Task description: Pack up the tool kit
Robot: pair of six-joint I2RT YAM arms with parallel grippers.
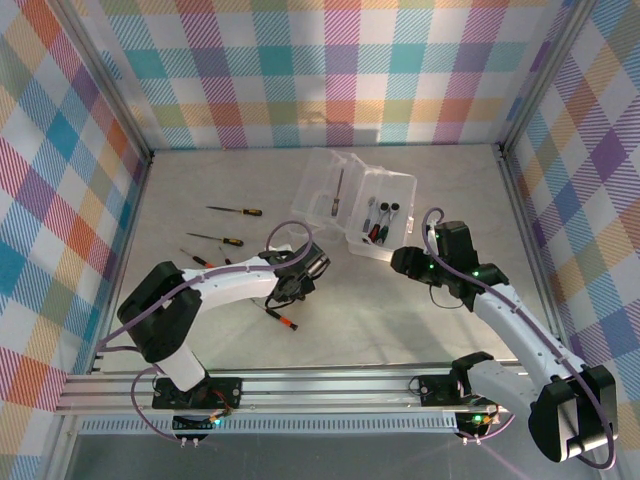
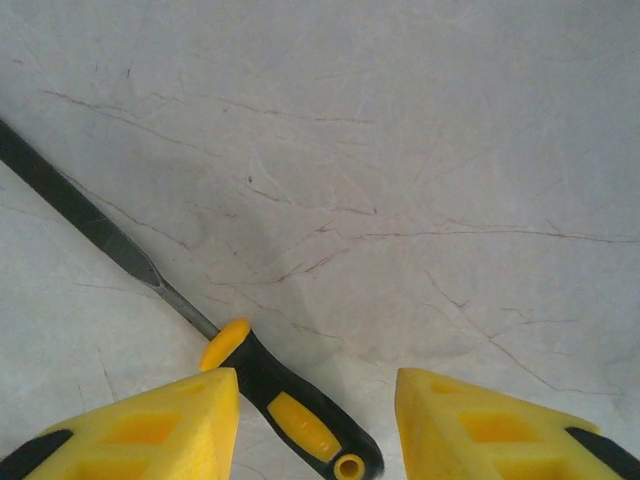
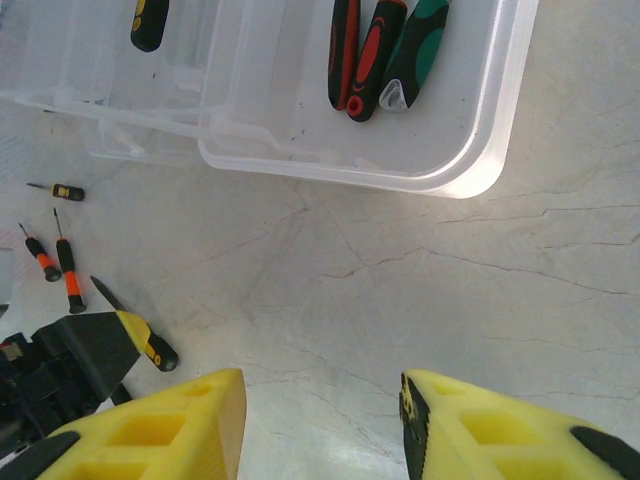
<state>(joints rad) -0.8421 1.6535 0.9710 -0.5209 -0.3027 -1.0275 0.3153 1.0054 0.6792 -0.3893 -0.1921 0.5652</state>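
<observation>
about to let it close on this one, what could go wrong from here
1. The black-and-yellow tool lies off-centre between the open left jaws, its handle close beside one finger; closing could push or spin it rather than grip it.
2. Its long shaft juts well past the handle, so held there it might tip and catch the clear box rim.
3. The right jaws hang open near that box, so the arms could crowd each other there.

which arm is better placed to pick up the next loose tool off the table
Left. Its open gripper hangs over the black-yellow handled tool, the handle lying between its jaws. The right gripper is open over bare table beside the clear box, with that tool off to its side.
</observation>
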